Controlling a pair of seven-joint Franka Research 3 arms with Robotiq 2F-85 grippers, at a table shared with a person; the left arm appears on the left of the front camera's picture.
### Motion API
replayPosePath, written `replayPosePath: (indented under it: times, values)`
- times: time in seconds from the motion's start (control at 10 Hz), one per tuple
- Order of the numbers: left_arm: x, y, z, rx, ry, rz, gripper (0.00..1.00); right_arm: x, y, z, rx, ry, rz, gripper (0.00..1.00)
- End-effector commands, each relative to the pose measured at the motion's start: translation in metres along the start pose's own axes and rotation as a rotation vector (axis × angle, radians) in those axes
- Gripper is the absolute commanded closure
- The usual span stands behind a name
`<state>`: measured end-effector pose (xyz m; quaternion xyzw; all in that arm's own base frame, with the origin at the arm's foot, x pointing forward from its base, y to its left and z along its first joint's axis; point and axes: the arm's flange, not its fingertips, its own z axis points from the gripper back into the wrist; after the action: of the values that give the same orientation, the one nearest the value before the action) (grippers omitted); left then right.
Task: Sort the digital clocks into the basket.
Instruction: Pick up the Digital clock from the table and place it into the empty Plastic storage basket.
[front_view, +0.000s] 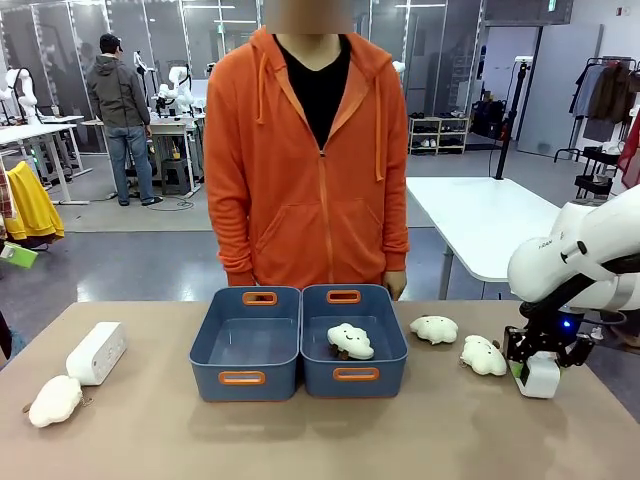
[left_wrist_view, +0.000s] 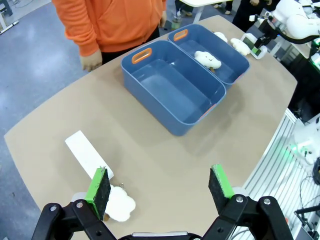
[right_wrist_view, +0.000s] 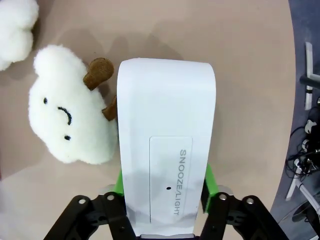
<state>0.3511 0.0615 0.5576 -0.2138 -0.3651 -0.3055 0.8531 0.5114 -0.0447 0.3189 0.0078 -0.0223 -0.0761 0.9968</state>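
Two blue-grey plastic baskets (front_view: 203, 345) stand side by side on the bench (front_view: 300, 440). A fluffy white plush toy (front_view: 350, 340) lies in the right basket (front_view: 398, 350). A white rounded plastic clock (front_view: 95, 352) is far left, and a second clock (front_view: 541, 375) far right.

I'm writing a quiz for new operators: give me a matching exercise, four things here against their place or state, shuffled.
1. right tool
2. left tool
3. fluffy white plush toy nearest the middle
4. white rounded plastic clock on the robot's left

A. lying in a blue-grey plastic basket
B. open, above the brown table
C. shut on a second white clock
D. on the table beside another plush toy

Pairs: 1-C, 2-B, 3-A, 4-D
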Motion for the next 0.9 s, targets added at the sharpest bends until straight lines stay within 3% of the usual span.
replayPosePath:
  times: [0.0,0.1,0.2,0.3,0.5,0.8]
  values:
    - [0.002,0.001,0.001,-0.019,-0.007,-0.006,0.00,0.004,0.003,0.002,-0.029,0.001,-0.025,0.58]
    - [0.002,0.001,0.001,-0.019,-0.007,-0.006,0.00,0.004,0.002,0.005,-0.014,-0.004,-0.027,0.74]
    - [0.002,0.001,0.001,-0.019,-0.007,-0.006,0.00,0.003,-0.001,0.011,0.015,-0.008,-0.016,0.78]
    - [0.002,0.001,0.001,-0.019,-0.007,-0.006,0.00,-0.001,-0.006,0.033,0.064,-0.034,-0.012,0.78]
    - [0.002,0.001,0.001,-0.019,-0.007,-0.006,0.00,-0.032,0.003,0.126,0.226,-0.151,0.170,0.78]
    - [0.002,0.001,0.001,-0.019,-0.007,-0.006,0.00,-0.061,0.087,0.201,0.266,-0.244,0.462,0.78]
